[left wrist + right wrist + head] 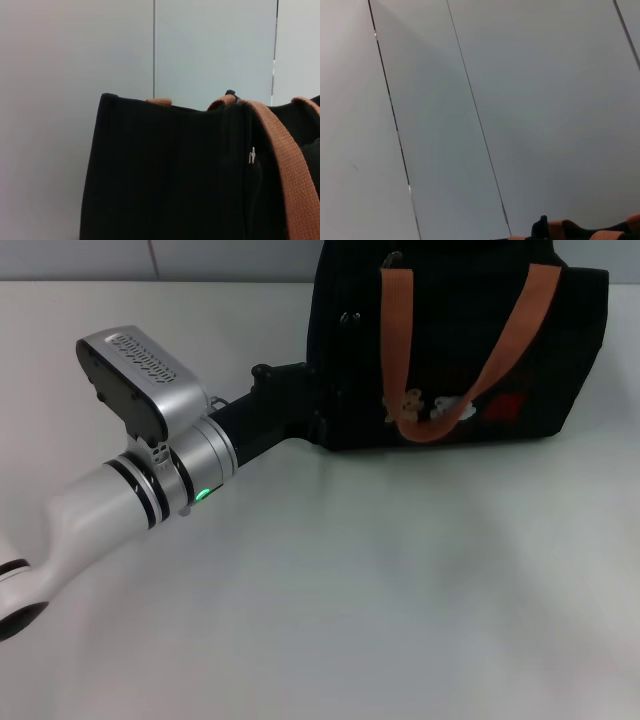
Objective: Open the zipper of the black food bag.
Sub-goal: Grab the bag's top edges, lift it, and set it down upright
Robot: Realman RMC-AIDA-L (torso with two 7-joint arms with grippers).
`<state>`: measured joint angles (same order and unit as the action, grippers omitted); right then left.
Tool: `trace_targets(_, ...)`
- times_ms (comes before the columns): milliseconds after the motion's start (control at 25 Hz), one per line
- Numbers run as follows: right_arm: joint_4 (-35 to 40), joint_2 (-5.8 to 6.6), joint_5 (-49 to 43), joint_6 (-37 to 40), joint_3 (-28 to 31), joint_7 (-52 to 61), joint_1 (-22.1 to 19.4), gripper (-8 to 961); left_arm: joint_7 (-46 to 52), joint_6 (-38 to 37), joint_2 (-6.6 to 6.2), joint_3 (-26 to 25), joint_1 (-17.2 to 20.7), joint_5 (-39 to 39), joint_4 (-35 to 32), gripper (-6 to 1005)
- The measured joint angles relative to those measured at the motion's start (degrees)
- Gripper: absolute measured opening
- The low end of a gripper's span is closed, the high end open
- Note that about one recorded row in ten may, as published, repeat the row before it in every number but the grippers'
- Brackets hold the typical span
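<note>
The black food bag (450,350) stood upright on the white table (380,590), at the far side of it, close against the pale panelled wall (210,45) behind. All positions below are given relative to the bag. Two orange straps (400,350) hung down its near face, meeting in a loop beside a small tan bear patch (411,403), a white cloud patch (452,407) and a patch of red lettering (508,406). The left gripper (312,410) had been brought up against the bag's left end, low on that side; its black body merged with the black fabric in the head view, and the fingers were nearly shut and still closing, though it could not be told whether they were grasping anything. The left arm (150,470), white and silver with a green light lit at the wrist, ran from the bag's left end back toward the near left corner of the table. In the left wrist view the bag's end panel filled the lower frame, with an orange strap crossing it and a small silvery pull tab (252,156) of the zipper lying against the fabric just beside that strap, below the top edge. The zip line itself could not be made out against the black cloth. The right gripper was not seen in any view; the right wrist view showed only the wall and a sliver of orange strap.
</note>
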<state>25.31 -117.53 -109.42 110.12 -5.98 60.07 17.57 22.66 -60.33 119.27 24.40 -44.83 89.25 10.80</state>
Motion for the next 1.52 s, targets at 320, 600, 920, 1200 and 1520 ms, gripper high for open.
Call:
trace_targets(320,0.00,-0.07,-0.04,0.00,0.25,0.00,0.10,843,5.01,-3.94,-0.27,1.19,4.80,0.02,-5.14,133)
trace_targets(600,0.00,-0.07,-0.04,0.01,0.27,0.37,-0.02,844,18.17,-13.45,-0.71,8.03,13.83,0.05,-19.79,115)
trace_targets(920,0.00,-0.07,-0.04,0.00,0.35,0.43,0.23,843,36.70,-29.54,-4.70,13.98,22.56,0.05,-39.50,113)
trace_targets(1200,0.00,-0.07,-0.01,0.25,0.36,0.53,0.64,843,43.61,-37.59,-7.85,14.87,22.32,0.53,-50.11,110)
trace_targets(1520,-1.03,-0.13,-0.04,0.03,0.32,0.41,0.23,844,50.12,-44.39,-4.53,21.21,20.59,7.14,-67.89,109)
